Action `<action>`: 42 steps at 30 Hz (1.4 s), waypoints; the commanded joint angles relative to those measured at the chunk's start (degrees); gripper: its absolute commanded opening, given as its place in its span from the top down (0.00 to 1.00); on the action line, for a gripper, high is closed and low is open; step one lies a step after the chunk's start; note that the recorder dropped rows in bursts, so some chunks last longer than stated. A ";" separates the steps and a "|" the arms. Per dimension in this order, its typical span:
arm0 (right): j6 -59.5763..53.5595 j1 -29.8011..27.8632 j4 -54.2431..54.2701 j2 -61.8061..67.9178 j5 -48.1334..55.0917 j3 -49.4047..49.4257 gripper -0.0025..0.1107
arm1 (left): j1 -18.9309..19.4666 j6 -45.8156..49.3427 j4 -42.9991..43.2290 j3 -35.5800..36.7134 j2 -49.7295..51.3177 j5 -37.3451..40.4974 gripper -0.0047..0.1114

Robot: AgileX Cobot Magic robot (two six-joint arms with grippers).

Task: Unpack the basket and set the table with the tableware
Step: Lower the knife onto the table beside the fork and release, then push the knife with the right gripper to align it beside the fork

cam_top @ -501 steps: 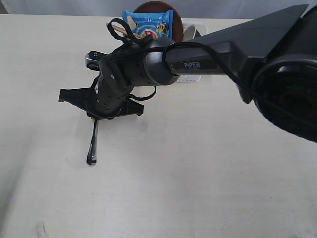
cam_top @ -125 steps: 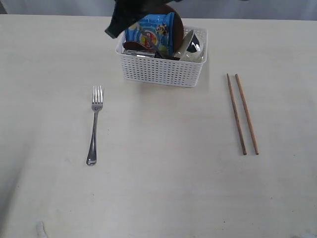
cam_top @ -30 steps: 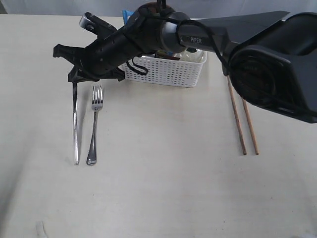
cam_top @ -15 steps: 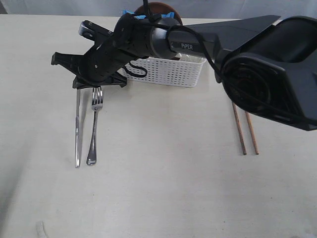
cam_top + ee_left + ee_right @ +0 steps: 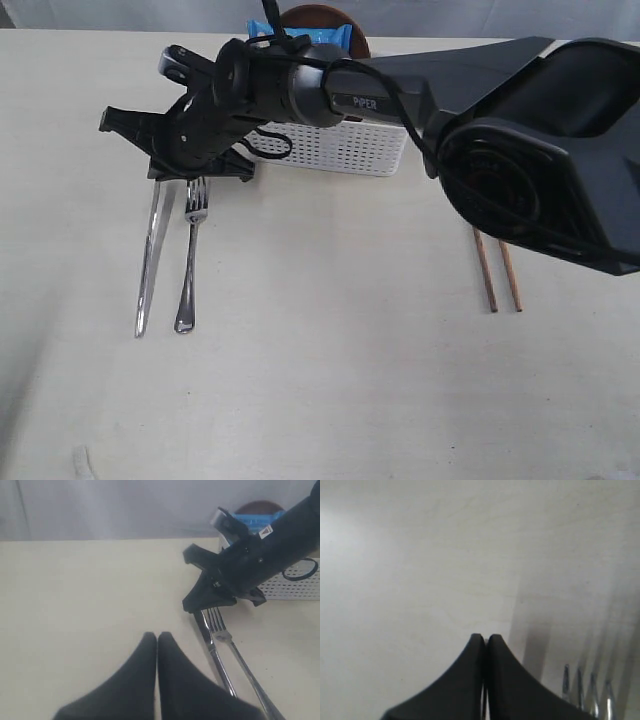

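My right gripper [image 5: 168, 176] reaches across to the table's [image 5: 350, 390] left side and is shut on the upper end of the steel knife [image 5: 148, 265]. The knife slants down to the tabletop just left of the fork [image 5: 189, 262], which lies flat. In the right wrist view a thin steel sliver shows between the shut fingers [image 5: 472, 680], with the fork tines [image 5: 585, 690] beside them. The left wrist view shows my left gripper [image 5: 157, 636] shut and empty, well away from the knife [image 5: 212, 650] and fork [image 5: 235, 652]. Two chopsticks [image 5: 496, 275] lie on the right.
The white basket [image 5: 345, 150] stands at the back behind the right arm, with the brown plate [image 5: 320, 14] and a blue chips packet [image 5: 258, 28] sticking up from it. The right arm's dark bulk [image 5: 540, 170] covers the upper right part of the exterior view.
The knife's lower end has swung left, away from the fork, so it now slants. The right gripper has shifted slightly and stays shut on it.
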 commanded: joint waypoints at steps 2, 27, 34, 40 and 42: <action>1.41 -0.05 -2.78 0.20 -0.40 -0.18 0.98 | -0.44 0.05 0.26 0.18 -0.19 -0.10 0.96; -11.17 1.23 -4.59 -6.52 6.24 -0.18 0.87 | -0.44 0.05 0.26 0.18 -0.19 -0.10 0.96; -15.53 6.43 -9.99 -6.98 12.51 -0.18 0.98 | -0.44 0.05 0.26 0.18 -0.19 -0.10 0.96; -14.24 9.35 -13.74 -5.28 9.38 -0.18 0.98 | -0.44 0.05 0.26 0.18 -0.19 -0.10 0.96; -13.37 9.07 -13.97 -4.82 7.24 -0.18 0.98 | -0.44 0.05 0.26 0.18 -0.19 -0.10 0.96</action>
